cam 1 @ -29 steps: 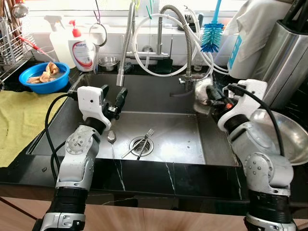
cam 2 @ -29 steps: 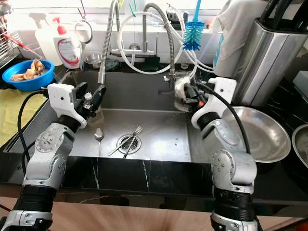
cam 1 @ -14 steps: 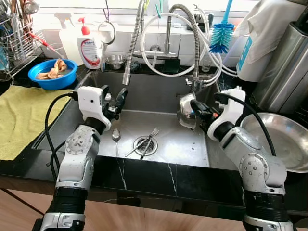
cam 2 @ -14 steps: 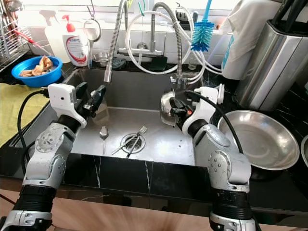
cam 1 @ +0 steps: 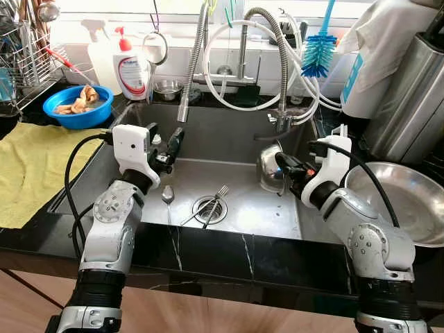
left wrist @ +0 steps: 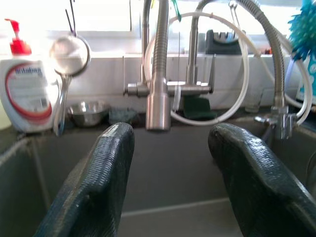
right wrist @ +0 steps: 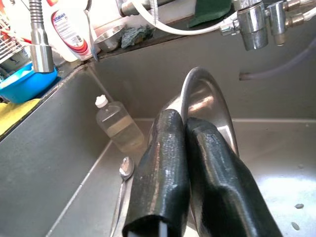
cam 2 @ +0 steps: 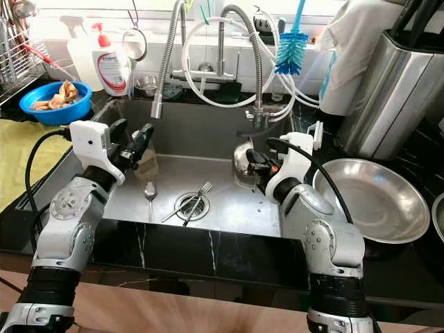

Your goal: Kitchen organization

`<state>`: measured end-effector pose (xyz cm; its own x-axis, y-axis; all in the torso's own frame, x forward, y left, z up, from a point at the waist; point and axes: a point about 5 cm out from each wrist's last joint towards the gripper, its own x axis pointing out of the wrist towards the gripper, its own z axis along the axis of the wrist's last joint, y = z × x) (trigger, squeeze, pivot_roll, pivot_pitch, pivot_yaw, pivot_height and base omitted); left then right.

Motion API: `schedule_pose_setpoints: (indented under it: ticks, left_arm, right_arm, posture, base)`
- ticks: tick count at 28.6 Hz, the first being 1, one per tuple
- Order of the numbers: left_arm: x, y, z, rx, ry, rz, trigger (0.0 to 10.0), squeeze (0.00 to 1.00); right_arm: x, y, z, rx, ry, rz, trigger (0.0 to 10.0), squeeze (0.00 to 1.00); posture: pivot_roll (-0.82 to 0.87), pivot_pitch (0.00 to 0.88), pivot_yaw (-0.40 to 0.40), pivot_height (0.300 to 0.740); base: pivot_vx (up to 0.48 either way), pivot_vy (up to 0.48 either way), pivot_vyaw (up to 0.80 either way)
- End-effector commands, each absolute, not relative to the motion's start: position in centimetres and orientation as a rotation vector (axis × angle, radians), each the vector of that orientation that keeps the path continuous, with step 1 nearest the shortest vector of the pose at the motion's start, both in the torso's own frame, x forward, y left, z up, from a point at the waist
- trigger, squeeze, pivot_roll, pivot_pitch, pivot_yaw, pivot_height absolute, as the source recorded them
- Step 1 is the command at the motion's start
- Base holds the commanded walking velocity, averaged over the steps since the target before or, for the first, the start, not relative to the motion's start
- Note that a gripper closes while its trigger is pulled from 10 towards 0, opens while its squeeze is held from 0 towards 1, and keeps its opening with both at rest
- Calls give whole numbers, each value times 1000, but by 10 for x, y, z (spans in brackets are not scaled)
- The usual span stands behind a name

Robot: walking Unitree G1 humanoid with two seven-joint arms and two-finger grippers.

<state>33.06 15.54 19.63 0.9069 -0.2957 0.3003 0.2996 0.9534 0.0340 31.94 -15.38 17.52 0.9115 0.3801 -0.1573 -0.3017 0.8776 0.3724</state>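
Right wrist view has the right gripper (right wrist: 185, 126) pinched tight on the rim of a steel bowl (right wrist: 205, 106), fingers covering most of it, held on edge over the sink (cam 1: 243, 198) floor. Beyond the jaws sit a spoon (right wrist: 126, 168) and a small clear bottle (right wrist: 117, 126). Left gripper (left wrist: 170, 148) hangs spread wide, nothing between its fingers, faucet head (left wrist: 158, 106) straight ahead.

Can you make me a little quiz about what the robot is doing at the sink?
1. True or false: the right hand pinches the rim of a steel bowl.
2. What lies on the drain? A) fork B) sponge C) cup
3. Fill in: the left hand is ____, holding nothing.

Key: 1 true; 2 A, a fork (the spoon lies beside it); 3 open.
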Motion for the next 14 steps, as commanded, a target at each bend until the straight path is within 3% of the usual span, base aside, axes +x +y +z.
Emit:
schedule_pose_setpoints:
  ticks: [1, 12, 13, 14]
  left_arm:
    - [330, 158, 194, 2, -304, -306, 10000, 0]
    - [330, 156, 195, -3, -311, -313, 10000, 0]
    - [330, 156, 195, -4, -312, -314, 10000, 0]
    - [330, 156, 195, -4, -312, -314, 10000, 0]
  right_arm:
    - [319, -156, 173, 349, 233, 356, 10000, 1000]
    - [320, -159, 176, 331, 219, 348, 10000, 988]
    - [320, -158, 177, 329, 216, 347, 10000, 47]
    - [320, -158, 177, 329, 216, 347, 10000, 47]
  posture:
    - [-63, 0, -1, 740]
    - [-65, 0, 0, 740]
    - [-64, 0, 0, 740]
    - [-64, 0, 0, 740]
  base:
    - [0, 0, 0]
    - [0, 0, 0]
    - [0, 0, 0]
    - [0, 0, 0]
